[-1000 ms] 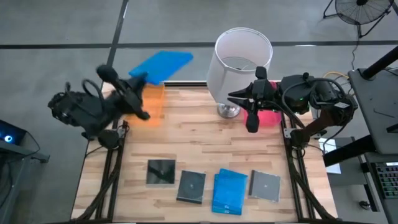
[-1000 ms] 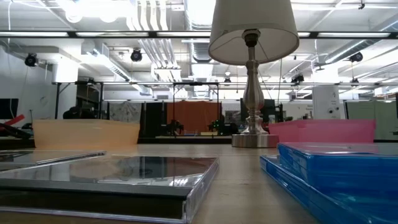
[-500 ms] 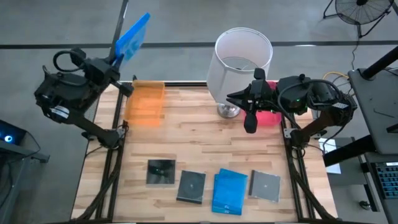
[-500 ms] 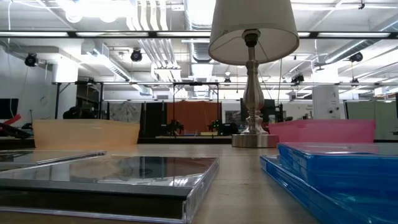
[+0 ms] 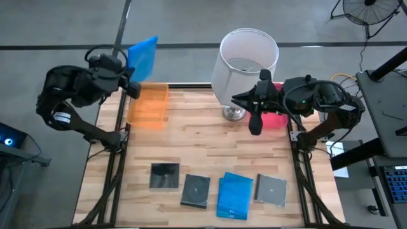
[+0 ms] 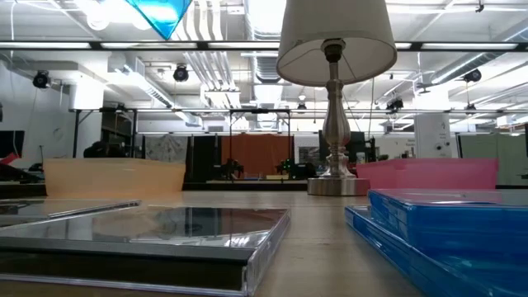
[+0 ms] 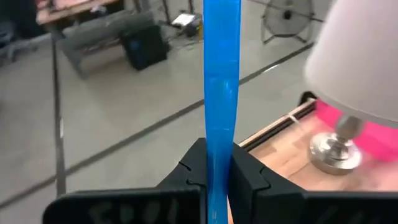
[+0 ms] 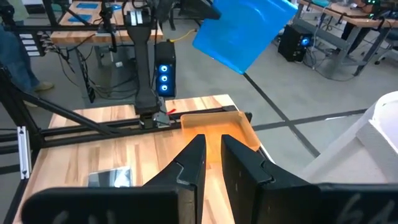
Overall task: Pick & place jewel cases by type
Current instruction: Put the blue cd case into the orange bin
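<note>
My left gripper [image 5: 130, 81] is shut on a bright blue jewel case [image 5: 144, 56], held high beyond the table's far-left corner, above the orange tray [image 5: 149, 105]. A corner of that blue case [image 6: 161, 12] shows at the top of the low view. Along the near edge lie a dark case [image 5: 165, 175], a second dark case [image 5: 196, 190], two more blue cases, one partly on the other, and a grey/clear case [image 5: 272, 189], all lying flat. My right gripper [image 5: 236, 98] hangs shut in the air beside the lamp and points toward the orange tray [image 8: 214, 134]. My left gripper pinches the blue case between its two fingers [image 7: 249, 177], one finger on each flat face, at the case's edge [image 7: 221, 149] nearest the wrist. The case is lifted clear and stands edge-on, reaching out past the fingertips.
A lamp with a white shade [image 5: 248, 60] stands on its metal base [image 5: 234, 113] at the far middle. The pink tray [image 5: 275, 119] sits at the far right, mostly under my right arm. Bare wood lies between the trays and the row of cases.
My left gripper has swung from over the orange tray toward the table's far-left corner, then part of the way back. It has turned the blue case from lying flat to standing on edge. A corner of the case has come into the low view.
</note>
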`<state>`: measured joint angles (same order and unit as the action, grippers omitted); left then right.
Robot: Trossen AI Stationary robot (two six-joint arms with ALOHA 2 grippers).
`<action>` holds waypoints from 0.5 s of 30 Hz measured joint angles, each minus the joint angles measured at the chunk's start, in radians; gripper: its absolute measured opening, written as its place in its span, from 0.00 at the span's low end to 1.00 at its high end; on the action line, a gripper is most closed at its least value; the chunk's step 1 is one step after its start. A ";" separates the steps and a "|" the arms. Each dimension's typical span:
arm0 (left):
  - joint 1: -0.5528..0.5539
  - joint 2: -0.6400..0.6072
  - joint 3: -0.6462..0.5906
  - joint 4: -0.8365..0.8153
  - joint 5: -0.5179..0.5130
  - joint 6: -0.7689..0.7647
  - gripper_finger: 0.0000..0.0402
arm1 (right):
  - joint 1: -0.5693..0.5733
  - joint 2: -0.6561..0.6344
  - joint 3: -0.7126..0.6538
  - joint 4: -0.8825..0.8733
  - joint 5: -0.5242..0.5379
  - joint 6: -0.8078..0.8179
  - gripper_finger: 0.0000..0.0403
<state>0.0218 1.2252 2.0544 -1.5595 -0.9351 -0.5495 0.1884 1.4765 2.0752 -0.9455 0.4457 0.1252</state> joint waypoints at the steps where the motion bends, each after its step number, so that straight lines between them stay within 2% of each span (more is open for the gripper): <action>1: 0.018 0.002 0.000 -0.008 0.003 -0.010 0.01 | 0.000 0.000 -0.001 0.000 0.000 0.003 0.11; 3: 0.054 0.008 0.000 -0.012 0.021 -0.032 0.01 | 0.000 0.000 -0.001 -0.001 0.000 0.004 0.11; 7: 0.151 0.016 -0.019 -0.011 0.123 -0.054 0.01 | 0.000 0.000 -0.002 -0.001 0.000 0.008 0.11; 15: 0.368 -0.001 -0.180 -0.012 0.336 -0.075 0.01 | 0.001 0.000 -0.002 -0.002 0.000 0.015 0.11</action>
<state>0.3903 1.2245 1.8749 -1.5713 -0.5988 -0.6243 0.1890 1.4765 2.0735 -0.9472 0.4458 0.1398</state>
